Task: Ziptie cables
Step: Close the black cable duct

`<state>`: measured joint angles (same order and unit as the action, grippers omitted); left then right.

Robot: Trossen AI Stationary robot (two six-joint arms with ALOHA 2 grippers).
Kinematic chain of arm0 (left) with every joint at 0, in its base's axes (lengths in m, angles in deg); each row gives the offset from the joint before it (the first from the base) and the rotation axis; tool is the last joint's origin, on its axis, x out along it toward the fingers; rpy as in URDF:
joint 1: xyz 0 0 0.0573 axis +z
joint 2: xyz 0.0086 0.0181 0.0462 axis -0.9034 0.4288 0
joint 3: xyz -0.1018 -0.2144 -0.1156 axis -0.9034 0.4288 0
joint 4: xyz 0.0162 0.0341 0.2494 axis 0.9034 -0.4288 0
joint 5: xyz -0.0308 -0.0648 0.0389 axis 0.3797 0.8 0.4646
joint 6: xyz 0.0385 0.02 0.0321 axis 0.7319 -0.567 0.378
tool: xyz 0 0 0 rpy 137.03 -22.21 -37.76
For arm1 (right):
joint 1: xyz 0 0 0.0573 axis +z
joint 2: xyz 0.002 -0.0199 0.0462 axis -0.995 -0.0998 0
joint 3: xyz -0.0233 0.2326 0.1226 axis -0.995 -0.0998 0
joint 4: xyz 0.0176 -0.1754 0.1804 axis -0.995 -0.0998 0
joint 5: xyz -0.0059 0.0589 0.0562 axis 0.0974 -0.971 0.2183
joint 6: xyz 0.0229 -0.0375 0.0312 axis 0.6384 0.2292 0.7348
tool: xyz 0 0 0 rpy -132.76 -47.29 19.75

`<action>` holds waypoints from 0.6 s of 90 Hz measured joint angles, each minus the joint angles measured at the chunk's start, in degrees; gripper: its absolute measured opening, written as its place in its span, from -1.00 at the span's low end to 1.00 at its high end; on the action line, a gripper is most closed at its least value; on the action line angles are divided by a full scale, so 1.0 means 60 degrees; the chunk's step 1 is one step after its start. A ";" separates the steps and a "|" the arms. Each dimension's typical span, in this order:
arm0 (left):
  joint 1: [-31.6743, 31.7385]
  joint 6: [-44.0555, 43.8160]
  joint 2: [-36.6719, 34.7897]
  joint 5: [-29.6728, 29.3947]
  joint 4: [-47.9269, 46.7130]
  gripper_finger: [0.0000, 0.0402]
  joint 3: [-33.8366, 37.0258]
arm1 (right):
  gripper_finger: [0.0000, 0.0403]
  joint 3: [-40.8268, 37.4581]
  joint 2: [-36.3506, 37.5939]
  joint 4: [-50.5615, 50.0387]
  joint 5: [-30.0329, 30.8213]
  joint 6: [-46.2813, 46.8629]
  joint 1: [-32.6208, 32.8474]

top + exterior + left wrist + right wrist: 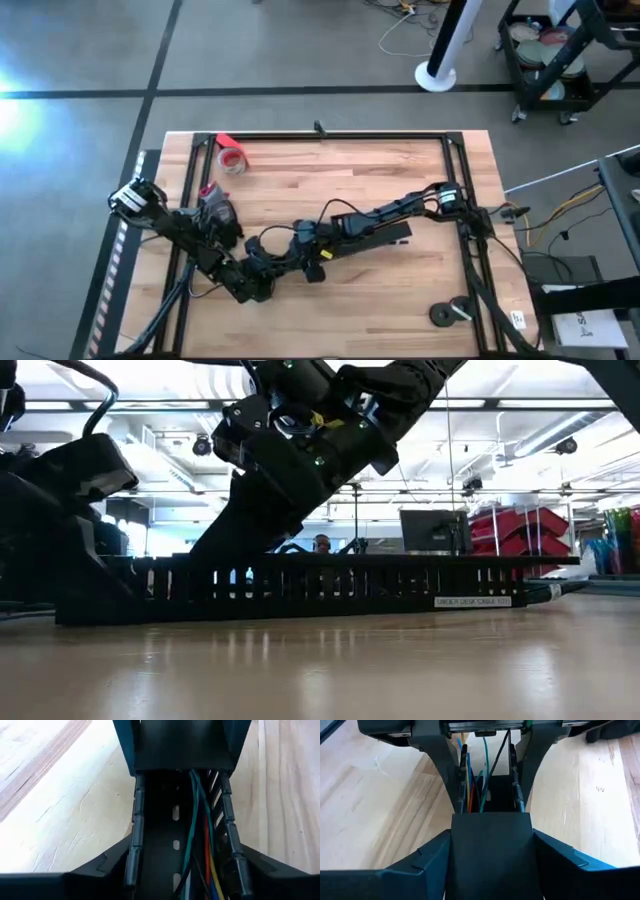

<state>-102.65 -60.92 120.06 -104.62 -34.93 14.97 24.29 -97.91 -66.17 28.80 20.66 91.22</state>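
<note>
Two dark arms meet over a wooden tabletop (380,170), near its centre. Both grippers sit on a long black slotted tray (300,590) that lies flat on the wood.

The cables (197,820) lie lengthwise inside the tray. They are a loose run of thin green, dark, red, yellow and blue wires. They look light, soft and floppy, so they will likely sag, spread and slide past one another if lifted by one strand. The safest hold is probably around the whole bundle at a stretch where the wires run close and parallel. A hold near a loose end looks less safe, and the thin insulation calls for a gentle pinch.

The left gripper (262,265) reaches in from 9 o'clock. Its fingers (134,850) are closed on the tray, one along each wall. The cables pass between them, closer to one finger than the other, and touch neither pad.

The right gripper (300,243) comes from 3 o'clock and faces the left one along the same tray. Whether it is clenched or released cannot be told.

No ziptie is visible in any view, and the bundle looks unbound.
</note>
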 joint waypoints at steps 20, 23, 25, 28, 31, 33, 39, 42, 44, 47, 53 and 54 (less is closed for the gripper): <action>0.0004 -0.0033 0.0007 -0.0078 0.0046 0.10 -0.0003 | 0.11 0.0001 -0.0028 -0.0029 -0.0422 -0.0295 0.0014; 0.0004 -0.0034 0.0007 -0.0088 0.0049 0.10 -0.0003 | 0.12 0.0004 -0.0028 -0.0031 -0.0447 -0.0310 0.0014; 0.0004 -0.0036 0.0007 -0.0093 0.0050 0.10 -0.0003 | 0.13 0.0004 -0.0028 -0.0028 -0.0467 -0.0305 0.0014; 0.0004 -0.0036 0.0007 -0.0096 0.0057 0.10 -0.0003 | 0.13 0.0004 -0.0028 0.0007 -0.0472 -0.0229 0.0014; 0.0007 -0.0030 0.0007 -0.0096 0.0063 0.10 -0.0003 | 0.12 0.0004 -0.0028 0.0057 -0.0409 -0.0063 0.0014; 0.0007 -0.0029 0.0007 -0.0096 0.0072 0.10 0.0001 | 0.11 0.0004 -0.0028 0.0087 -0.0329 0.0064 0.0015; 0.0007 0.0018 0.0007 -0.0104 0.0134 0.11 0.0008 | 0.09 0.0004 -0.0028 0.0110 0.0045 0.0299 0.0053; 0.0011 0.0069 0.0007 -0.0109 0.0173 0.11 0.0016 | 0.08 0.0004 -0.0028 0.0096 0.0240 0.0364 0.0072; 0.0011 0.0100 0.0010 -0.0114 0.0212 0.11 0.0017 | 0.08 0.0004 -0.0028 0.0081 0.0347 0.0395 0.0078; 0.0011 0.0129 0.0015 -0.0117 0.0246 0.11 0.0019 | 0.08 0.0004 -0.0028 0.0061 0.0456 0.0462 0.0073; 0.0018 0.0164 0.0015 -0.0115 0.0280 0.10 0.0019 | 0.08 0.0004 -0.0028 0.0049 0.0480 0.0653 0.0010; 0.0018 0.0164 0.0015 -0.0115 0.0286 0.10 0.0019 | 0.08 0.0004 -0.0028 0.0049 0.0465 0.0673 0.0003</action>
<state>-102.54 -59.93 120.15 -105.31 -33.22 15.09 24.31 -98.08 -65.88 31.59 24.69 91.24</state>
